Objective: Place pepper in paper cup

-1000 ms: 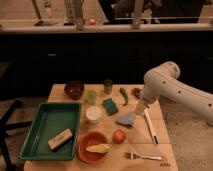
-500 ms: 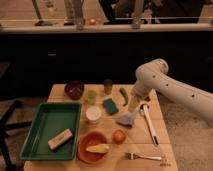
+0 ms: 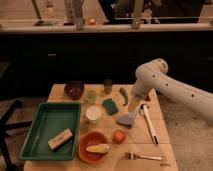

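pepper (image 3: 123, 94): small slender curved green chili, lying on the light wooden table (image 3: 114, 154) near its back edge, between a small dark glass cup (image 3: 108, 85) and the arm.
paper cup (image 3: 93, 114): short white round cup, upright mid-table, left of the pepper and nearer the front, apart from it; a flat green sponge (image 3: 110, 105) lies between them.
gripper (image 3: 133, 104): pale end of the white robot arm (image 3: 160, 82), hanging low just right of the pepper, above a grey-blue folded cloth (image 3: 127, 119).
grip: cannot tell how open it is; holding nothing.
left side: green rectangular tray (image 3: 35, 135) holding a beige block (image 3: 60, 139).
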Action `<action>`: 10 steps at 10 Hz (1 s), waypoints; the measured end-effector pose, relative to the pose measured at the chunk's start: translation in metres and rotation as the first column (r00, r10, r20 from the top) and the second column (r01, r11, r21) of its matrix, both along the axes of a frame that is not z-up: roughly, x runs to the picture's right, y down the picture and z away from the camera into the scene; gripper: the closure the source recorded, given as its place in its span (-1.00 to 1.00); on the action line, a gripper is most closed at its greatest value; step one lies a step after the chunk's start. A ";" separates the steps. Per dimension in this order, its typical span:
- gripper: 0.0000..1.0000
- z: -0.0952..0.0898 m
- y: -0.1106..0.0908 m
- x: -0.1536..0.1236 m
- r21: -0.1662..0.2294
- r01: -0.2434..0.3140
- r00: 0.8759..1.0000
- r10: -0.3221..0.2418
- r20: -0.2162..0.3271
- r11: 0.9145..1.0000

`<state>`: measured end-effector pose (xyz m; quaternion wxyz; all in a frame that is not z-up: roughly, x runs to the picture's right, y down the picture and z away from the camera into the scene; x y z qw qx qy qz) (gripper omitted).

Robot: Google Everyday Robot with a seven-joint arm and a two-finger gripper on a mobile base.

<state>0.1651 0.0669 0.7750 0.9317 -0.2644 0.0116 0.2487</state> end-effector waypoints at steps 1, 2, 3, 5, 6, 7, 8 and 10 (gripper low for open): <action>-0.60 0.003 0.003 0.001 -0.001 -0.039 0.999 0.039 -0.030 0.999; -0.60 0.008 0.006 0.002 -0.003 -0.102 0.992 0.101 -0.075 0.995; -0.60 0.015 0.009 0.000 -0.005 -0.160 0.981 0.159 -0.113 0.987; -0.60 0.031 0.013 -0.005 -0.012 -0.215 0.967 0.212 -0.143 0.976; -0.60 0.035 0.014 -0.005 -0.011 -0.228 0.963 0.224 -0.150 0.974; -0.60 0.043 0.015 -0.007 -0.011 -0.241 0.958 0.236 -0.161 0.971; -0.60 0.050 0.015 -0.013 -0.013 -0.251 0.955 0.246 -0.165 0.968; -0.60 0.063 0.015 -0.016 -0.013 -0.269 0.948 0.262 -0.180 0.963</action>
